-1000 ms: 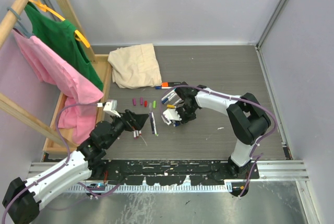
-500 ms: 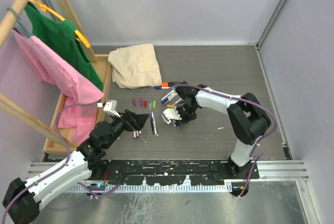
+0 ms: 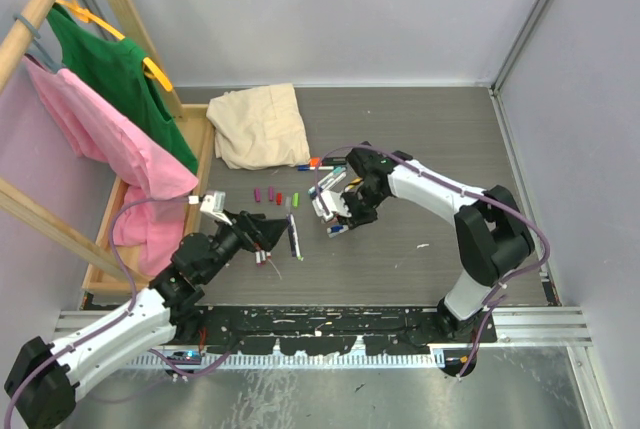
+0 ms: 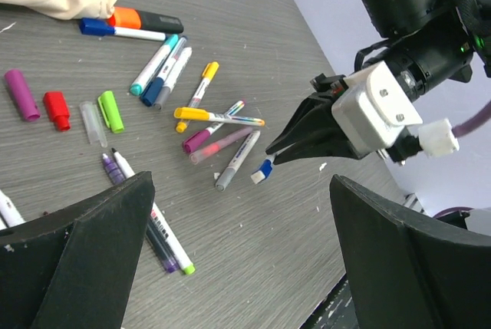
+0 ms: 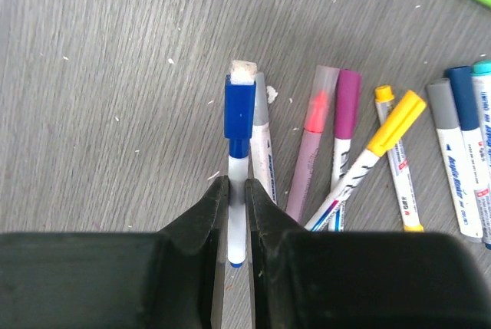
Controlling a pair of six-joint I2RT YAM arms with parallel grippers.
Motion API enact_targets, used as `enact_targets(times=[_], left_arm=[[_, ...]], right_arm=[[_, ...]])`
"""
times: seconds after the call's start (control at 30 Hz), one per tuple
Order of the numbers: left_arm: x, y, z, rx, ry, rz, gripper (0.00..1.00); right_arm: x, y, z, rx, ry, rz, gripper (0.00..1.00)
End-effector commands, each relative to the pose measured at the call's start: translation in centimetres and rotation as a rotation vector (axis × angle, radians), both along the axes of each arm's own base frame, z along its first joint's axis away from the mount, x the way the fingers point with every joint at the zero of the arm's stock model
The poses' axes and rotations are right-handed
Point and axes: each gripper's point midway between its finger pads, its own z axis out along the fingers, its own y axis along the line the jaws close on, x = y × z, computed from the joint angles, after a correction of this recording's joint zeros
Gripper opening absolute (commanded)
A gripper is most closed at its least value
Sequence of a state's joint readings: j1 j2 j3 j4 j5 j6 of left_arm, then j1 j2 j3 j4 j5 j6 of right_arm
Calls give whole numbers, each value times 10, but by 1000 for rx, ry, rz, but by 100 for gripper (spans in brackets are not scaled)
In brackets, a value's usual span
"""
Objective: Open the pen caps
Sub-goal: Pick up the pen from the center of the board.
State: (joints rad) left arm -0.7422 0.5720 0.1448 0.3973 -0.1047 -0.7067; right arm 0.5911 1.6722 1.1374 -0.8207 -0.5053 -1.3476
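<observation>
Right now: the right gripper [image 5: 236, 185] pinches a capped pen [image 5: 238, 166]; the left gripper [image 4: 242, 260] stands spread wide.
It squeezes the pen's white barrel, and the blue cap [image 5: 239, 106] points to twelve o'clock in the right wrist view. Other pens [image 5: 395, 126] lie at two o'clock; loose caps [image 4: 56, 109] rest at nine o'clock of them in the left wrist view.

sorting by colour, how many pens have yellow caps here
2. One yellow-capped pen crosses the pink pen; the other crosses its cap, nearer the teal pen. More may be hidden.
</observation>
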Motion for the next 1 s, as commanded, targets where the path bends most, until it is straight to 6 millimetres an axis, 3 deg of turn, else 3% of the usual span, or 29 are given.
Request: enact_targets(times=[0.0, 0.37, 0.67, 0.97], left_arm=[[-2, -6, 31, -72, -106, -35, 98], [3, -24, 43, -52, -155, -94, 98], [16, -54, 72, -135, -160, -177, 98], [29, -71, 85, -207, -136, -197, 100]], right_arm=[[-1, 18, 41, 145, 35, -30, 1], [-2, 27, 83, 340, 202, -136, 1], [2, 29, 121, 489, 373, -265, 1], [-5, 39, 140, 547, 543, -318, 1]])
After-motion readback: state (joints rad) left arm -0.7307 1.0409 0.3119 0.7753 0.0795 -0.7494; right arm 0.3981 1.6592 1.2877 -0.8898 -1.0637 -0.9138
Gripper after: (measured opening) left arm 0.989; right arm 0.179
